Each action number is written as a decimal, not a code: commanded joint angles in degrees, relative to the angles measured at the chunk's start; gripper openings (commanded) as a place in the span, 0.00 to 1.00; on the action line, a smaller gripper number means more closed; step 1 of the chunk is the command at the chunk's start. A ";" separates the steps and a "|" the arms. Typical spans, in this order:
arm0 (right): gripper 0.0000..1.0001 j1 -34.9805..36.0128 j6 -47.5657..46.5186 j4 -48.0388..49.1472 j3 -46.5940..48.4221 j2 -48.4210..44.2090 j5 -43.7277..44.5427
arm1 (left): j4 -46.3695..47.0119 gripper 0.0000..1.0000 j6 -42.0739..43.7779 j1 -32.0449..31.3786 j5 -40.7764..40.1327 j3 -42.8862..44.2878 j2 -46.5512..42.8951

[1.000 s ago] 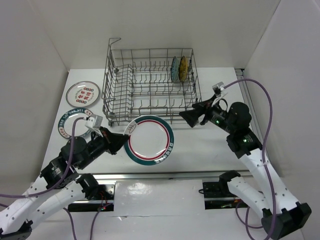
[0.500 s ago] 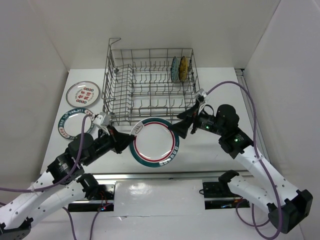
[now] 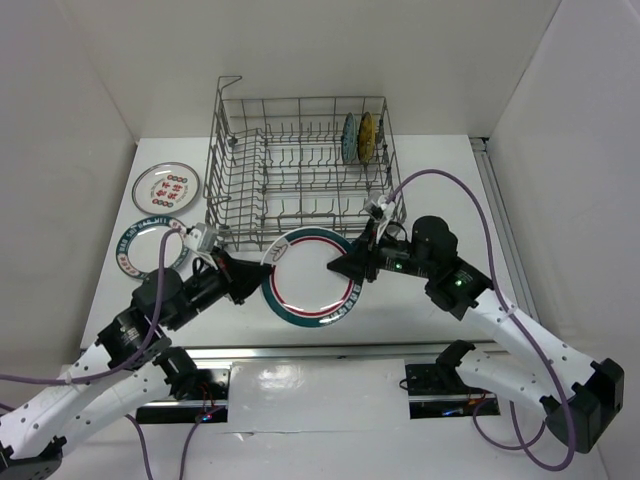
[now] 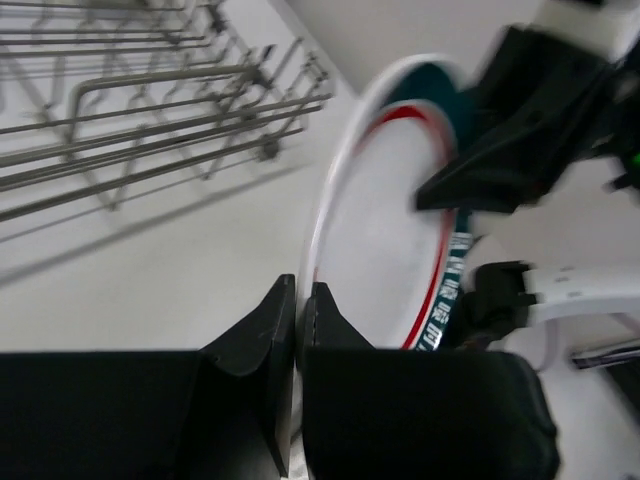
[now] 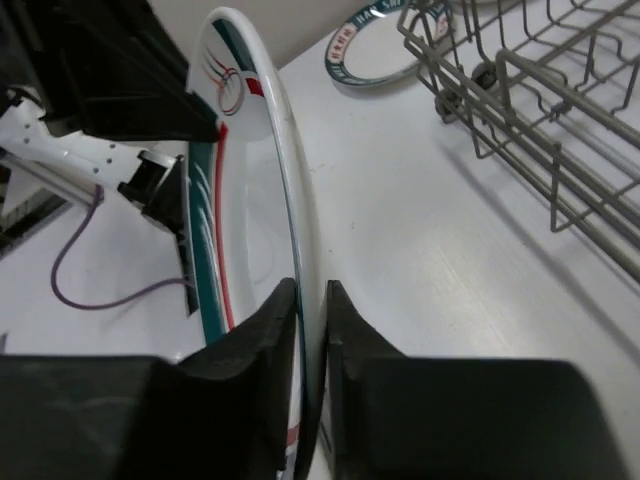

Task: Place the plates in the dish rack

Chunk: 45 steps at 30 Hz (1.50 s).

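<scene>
Your left gripper (image 3: pixel 256 272) stays pinched on the left rim of the big plate (image 3: pixel 310 285); the left wrist view shows the rim wedged tight between the jaws, no change there. The big plate itself has drifted slightly right and sits tipped up off the table, just in front of the dish rack (image 3: pixel 290 175). The real change is on the right. A second ago your right gripper (image 3: pixel 341 268) hung spread wide near the rack's front right corner. Now it has swung in to the plate's right rim, and the right wrist view shows the jaws drawn in on either side of that rim, looking like contact on both faces. So both arms hold the same plate: I read it as a handover mid-way, nothing released yet, and this plate is not loaded. On the table (image 3: pixel 450 160), left to right: a red-marked plate (image 3: pixel 167 187) lies flat at the far left, a green-rimmed plate (image 3: pixel 142 247) lies flat nearer you, partly under the left arm's cable, and both are still to load. The rack stands centre-back with a teal plate (image 3: pixel 348 137) and a yellow-brown plate (image 3: pixel 366 136) standing on edge in its far right corner. The table is matte white. The side wall (image 3: pixel 80 90) and back wall (image 3: pixel 400 50) are plain white panels close around it.
</scene>
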 commanded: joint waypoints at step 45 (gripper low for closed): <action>0.00 -9.33 -11.62 -4.50 39.34 36.02 77.81 | -1.09 1.00 0.12 -0.06 4.63 -8.82 -5.91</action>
